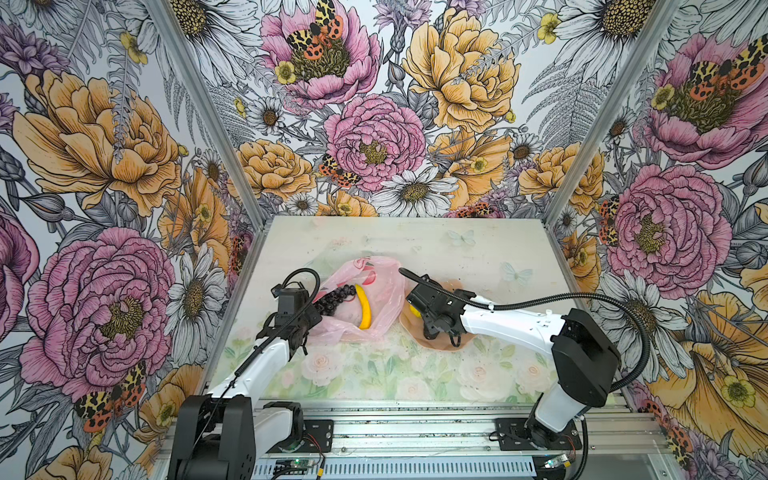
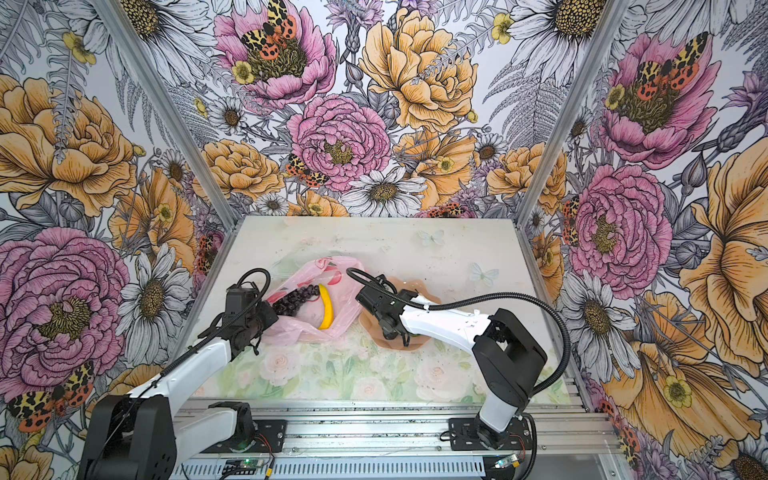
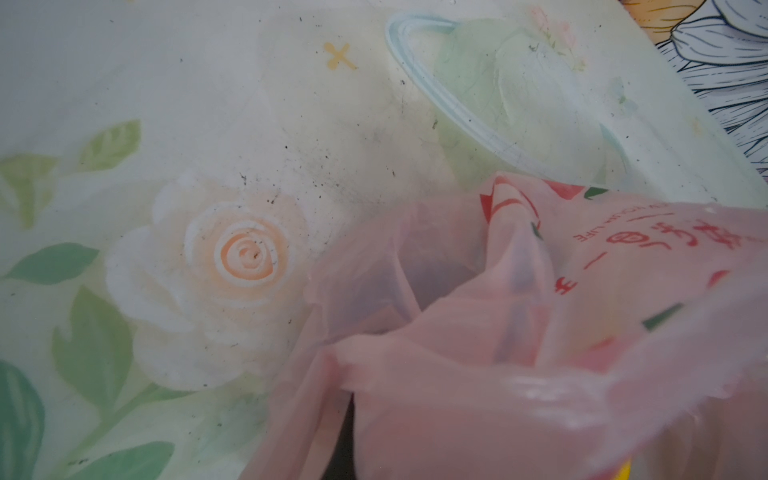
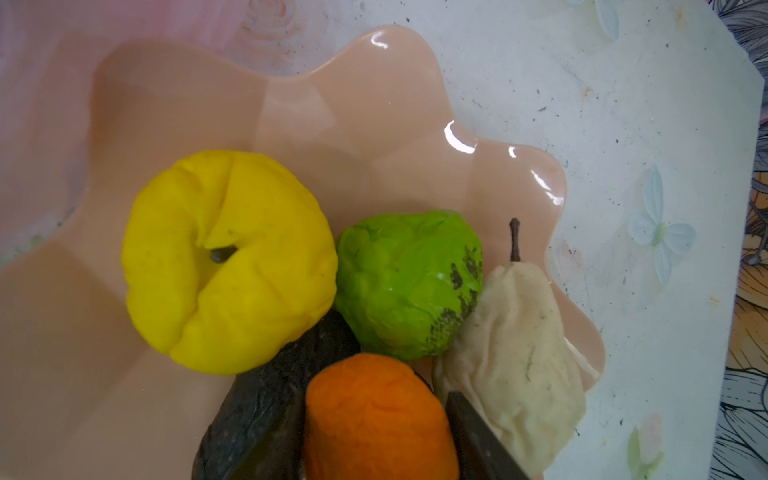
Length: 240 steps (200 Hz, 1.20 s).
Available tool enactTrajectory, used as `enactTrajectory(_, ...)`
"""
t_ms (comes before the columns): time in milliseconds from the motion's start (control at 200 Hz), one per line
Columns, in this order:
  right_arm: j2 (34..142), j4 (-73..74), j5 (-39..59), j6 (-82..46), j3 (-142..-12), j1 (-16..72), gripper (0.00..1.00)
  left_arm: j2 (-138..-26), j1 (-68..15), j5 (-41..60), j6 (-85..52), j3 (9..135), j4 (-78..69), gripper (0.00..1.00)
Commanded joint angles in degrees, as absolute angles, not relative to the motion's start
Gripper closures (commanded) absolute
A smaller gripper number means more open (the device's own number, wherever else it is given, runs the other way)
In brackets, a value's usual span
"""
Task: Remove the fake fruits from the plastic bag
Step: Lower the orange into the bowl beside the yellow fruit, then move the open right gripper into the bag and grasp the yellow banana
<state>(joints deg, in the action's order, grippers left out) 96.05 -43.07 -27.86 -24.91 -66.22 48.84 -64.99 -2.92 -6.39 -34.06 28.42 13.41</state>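
Observation:
The pale-pink plastic bag (image 1: 384, 286) (image 2: 343, 270) lies mid-table, its mouth toward the left arm. A yellow banana (image 1: 364, 308) (image 2: 326, 308) and a black grape bunch (image 1: 334, 300) (image 2: 296, 300) show in it. My left gripper (image 1: 312, 321) (image 2: 269, 321) is shut on the bag's edge; bag film (image 3: 582, 332) covers its jaws in the left wrist view. My right gripper (image 4: 376, 415) hangs over the peach bowl (image 4: 332, 124) (image 1: 432, 344), opening around an orange (image 4: 374, 399). In the bowl lie a yellow apple (image 4: 228, 257), a green knobbly fruit (image 4: 407, 282), a cream pear-like piece (image 4: 519, 345) and a dark avocado (image 4: 266, 399).
The bowl stands just right of the bag, almost touching it. Floral walls close in the table (image 1: 457, 249) on the left, right and back. The arm bases sit on a metal rail (image 1: 415, 432) along the front edge.

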Motion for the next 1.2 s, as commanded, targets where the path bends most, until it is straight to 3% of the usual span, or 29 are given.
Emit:
enactTrajectory(0,96.6,-43.3,-29.0,-24.4,-67.8,48.8,0.4,-64.5,-2.6,-6.2,-33.2,27.8,11.9,1.0)
enactTrajectory(140,95.5,-43.3,-28.1,-24.3,-68.0,48.6,0.35,-64.5,-2.6,-6.2,-33.2,27.8,11.8,1.0)
enactTrajectory(320,93.2,-43.2,-25.0,-24.5,-68.2,47.6,0.18,-64.9,-2.6,-6.0,-33.2,27.9,11.6,1.0)
enactTrajectory(520,89.3,-43.2,-23.0,-25.0,-68.8,46.5,0.1,-66.0,-2.9,-4.9,-33.0,28.3,11.2,1.0)
enactTrajectory(896,89.2,-39.2,-15.1,-29.2,-76.0,47.6,0.17,-64.8,-6.3,-5.6,-34.4,29.0,13.0,1.0)
enactTrajectory(1196,107.1,-33.2,-6.3,-30.8,-92.0,51.4,0.24,-64.4,-13.0,-7.5,-38.4,28.3,14.8,1.0)
